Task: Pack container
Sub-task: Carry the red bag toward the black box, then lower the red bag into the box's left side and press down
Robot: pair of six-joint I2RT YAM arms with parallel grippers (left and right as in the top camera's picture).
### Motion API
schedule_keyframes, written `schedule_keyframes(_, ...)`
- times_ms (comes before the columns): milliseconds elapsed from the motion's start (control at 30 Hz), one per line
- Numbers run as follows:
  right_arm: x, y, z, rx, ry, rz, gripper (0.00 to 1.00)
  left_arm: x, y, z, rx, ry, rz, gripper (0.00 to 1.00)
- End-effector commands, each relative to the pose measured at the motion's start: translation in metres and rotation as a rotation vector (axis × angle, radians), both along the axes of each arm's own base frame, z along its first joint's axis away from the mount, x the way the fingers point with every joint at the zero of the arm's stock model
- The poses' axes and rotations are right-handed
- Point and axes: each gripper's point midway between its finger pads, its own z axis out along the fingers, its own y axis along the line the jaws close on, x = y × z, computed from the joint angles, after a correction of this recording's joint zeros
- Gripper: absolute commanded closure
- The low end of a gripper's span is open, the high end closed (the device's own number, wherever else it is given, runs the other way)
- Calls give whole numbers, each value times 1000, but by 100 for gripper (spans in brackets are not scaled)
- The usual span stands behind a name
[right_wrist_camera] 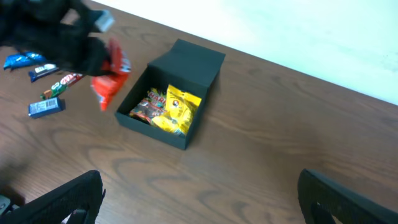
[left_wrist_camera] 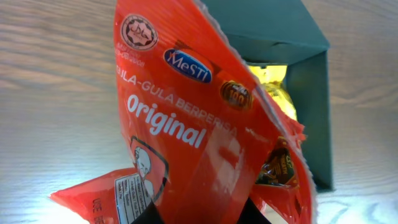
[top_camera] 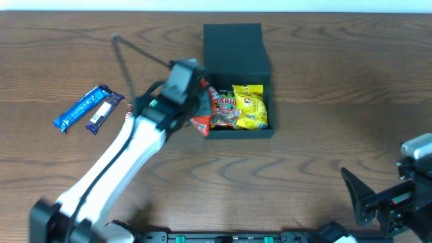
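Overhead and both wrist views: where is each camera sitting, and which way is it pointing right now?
Overhead: above the table, looking straight down at the container; left arm reaches to it, right arm sits lower right.
Left wrist: on the left arm, looking past the left gripper, shut on the red packet that fills the view, container behind.
Right wrist: on the right arm, facing across the table toward the container; the open right gripper frames the bottom.
Shared: all three show container and red packet.

A brown wood-grain table (top_camera: 324, 135) (matte, streaky) meets a white wall (right_wrist_camera: 323, 37).
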Motion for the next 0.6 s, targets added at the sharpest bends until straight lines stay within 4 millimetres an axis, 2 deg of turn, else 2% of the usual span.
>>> schedule_keyframes(0,0,1,0,23,10,-12,1,22,-24,20,-56,-3,52,94)
schedule_keyframes(133,1,1,0,41,13,-23,1,32,-48,19,-86,67,118,94)
schedule_keyframes(267,1,1,0,44,15,-25,1,30,-70,-1,-163,188,218,94)
schedule_keyframes(433,1,1,0,48,16,-28,1,28,-72,-39,-101,260,241,94)
schedule_keyframes(567,0,1,0,47,19,-28,1,31,-68,-58,-67,284,278,94)
